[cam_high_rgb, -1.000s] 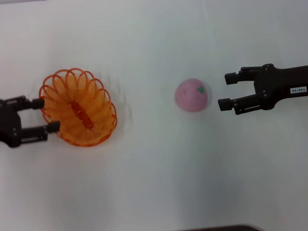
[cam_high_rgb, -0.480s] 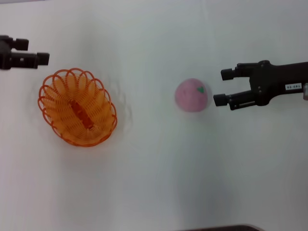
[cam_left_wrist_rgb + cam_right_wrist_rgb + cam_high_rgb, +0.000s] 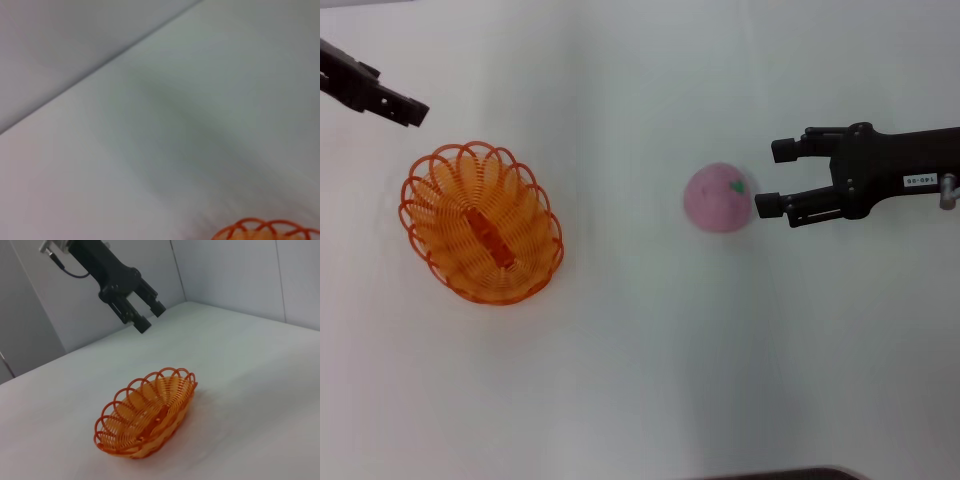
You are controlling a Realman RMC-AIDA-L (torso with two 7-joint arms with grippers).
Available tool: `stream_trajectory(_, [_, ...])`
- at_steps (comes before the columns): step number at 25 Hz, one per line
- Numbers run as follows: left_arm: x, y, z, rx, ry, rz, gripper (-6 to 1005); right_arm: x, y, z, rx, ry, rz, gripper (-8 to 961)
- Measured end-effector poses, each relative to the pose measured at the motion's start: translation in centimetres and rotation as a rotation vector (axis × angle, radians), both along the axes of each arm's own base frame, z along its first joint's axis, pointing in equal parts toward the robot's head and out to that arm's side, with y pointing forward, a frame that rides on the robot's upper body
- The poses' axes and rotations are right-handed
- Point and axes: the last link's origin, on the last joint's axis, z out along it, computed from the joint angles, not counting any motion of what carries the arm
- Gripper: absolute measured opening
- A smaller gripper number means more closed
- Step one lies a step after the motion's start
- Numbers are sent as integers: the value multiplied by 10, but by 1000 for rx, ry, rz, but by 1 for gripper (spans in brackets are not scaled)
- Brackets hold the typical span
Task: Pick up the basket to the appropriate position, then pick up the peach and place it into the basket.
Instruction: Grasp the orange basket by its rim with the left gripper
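The orange wire basket [image 3: 482, 222] sits upright on the white table at the left; it also shows in the right wrist view [image 3: 147, 415], and its rim shows in the left wrist view [image 3: 265, 231]. The pale-pink peach [image 3: 718, 198] lies right of centre, its green leaf mark turned toward my right gripper. My right gripper [image 3: 775, 178] is open and empty just right of the peach, its lower fingertip almost at the fruit. My left gripper [image 3: 408, 108] hangs above and behind the basket, apart from it; the right wrist view shows the left gripper [image 3: 151, 316] open and empty.
The white table [image 3: 640, 380] bears only the basket and the peach. Grey wall panels [image 3: 235, 270] stand behind the table's far edge. A dark edge [image 3: 770, 473] shows at the bottom of the head view.
My left gripper has left the basket's left rim and risen to the far left behind it. My right gripper has moved left, closer to the peach. The basket and peach have stayed put.
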Motion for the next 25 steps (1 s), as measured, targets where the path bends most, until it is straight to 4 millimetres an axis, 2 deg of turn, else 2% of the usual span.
stream_trajectory(8, [2,18,-30,-97,104,45,762,-1,0,-1,4,0,17,943])
stream_trajectory(16, [-18,23,-59,-114,154,58,729,-1,-3,-4,-9,8,16,942])
stream_trajectory(25, [-31,28,-68,-71,162,55,720,-2,-5,-8,-14,15,12,941])
